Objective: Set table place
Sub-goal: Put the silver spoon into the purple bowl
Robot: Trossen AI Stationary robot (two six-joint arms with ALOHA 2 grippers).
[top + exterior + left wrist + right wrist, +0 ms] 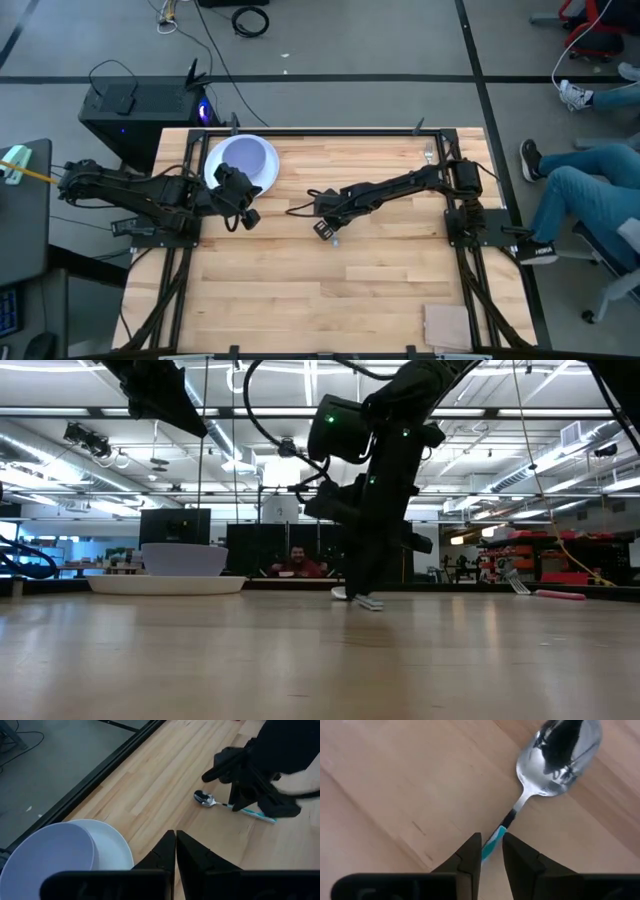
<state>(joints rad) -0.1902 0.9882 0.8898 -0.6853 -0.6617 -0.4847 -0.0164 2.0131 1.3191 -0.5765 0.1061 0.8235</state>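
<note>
The white plate (262,158) lies on the table (330,300) at the far left, and the lavender-blue bowl (238,160) stands on it; both also show in the low view, plate (165,585) and bowl (183,558). The silver spoon (559,755) has a teal-striped handle and lies mid-table. My right gripper (325,230) is part open around it. My left gripper (175,847) is shut and empty, above the table beside the plate's near right rim. The pink-handled fork (545,593) lies at the far right (430,152). My right gripper has the spoon's teal handle (492,842) between its two fingertips, a little behind the neck. The fingers come from above, pointing down, across the handle. The spoon is nearly level, bowl end (204,798) toward the plate. It rests on the wood.
A tan square pad (447,325) lies at the near right corner. Black rails (470,215) run along the table's left and right sides. A person's legs (585,185) show beyond the right edge. Bare wood lies in the near half of the table.
</note>
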